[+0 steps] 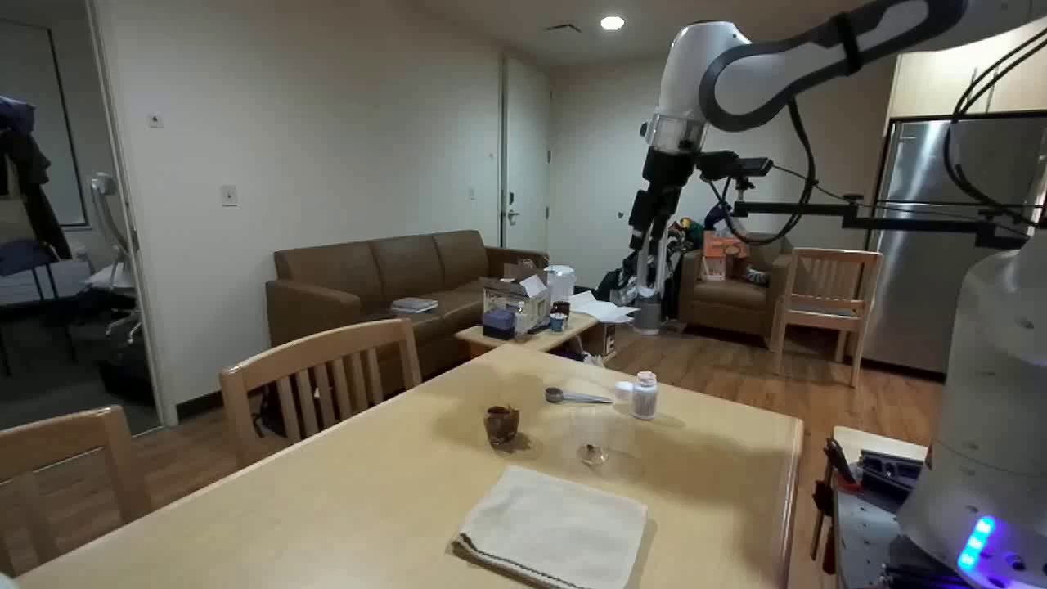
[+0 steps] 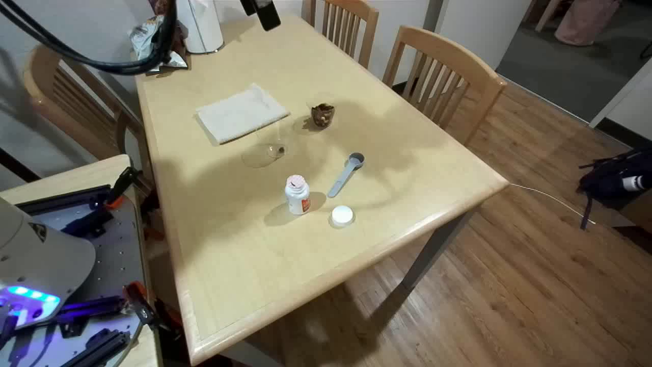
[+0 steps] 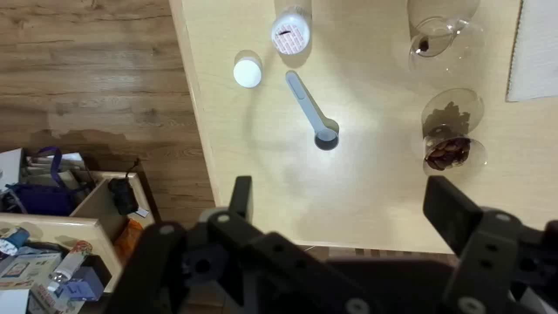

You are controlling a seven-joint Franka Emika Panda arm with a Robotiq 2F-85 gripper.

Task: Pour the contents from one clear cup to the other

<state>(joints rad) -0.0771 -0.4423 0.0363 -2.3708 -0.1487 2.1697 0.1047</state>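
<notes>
A clear cup holding brown pieces point(image 1: 501, 425) stands upright on the table; it also shows in an exterior view point(image 2: 322, 117) and in the wrist view point(image 3: 449, 153). The second clear cup point(image 1: 593, 451) stands upright beside it with one small dark piece at its bottom; it also shows in an exterior view point(image 2: 276, 149) and in the wrist view point(image 3: 433, 41). My gripper point(image 3: 340, 187) is open and empty, high above the table. In an exterior view the gripper point(image 1: 649, 233) points down. In the wrist view the filled cup lies just beyond the right fingertip.
A folded white cloth point(image 2: 242, 113) lies near the cups. A white bottle point(image 2: 297, 194), its white cap point(image 2: 342, 216) and a grey scoop point(image 2: 346, 176) are on the table point(image 2: 244, 295). A paper towel roll point(image 2: 204, 25) stands at one end. Wooden chairs point(image 1: 327, 368) line one side.
</notes>
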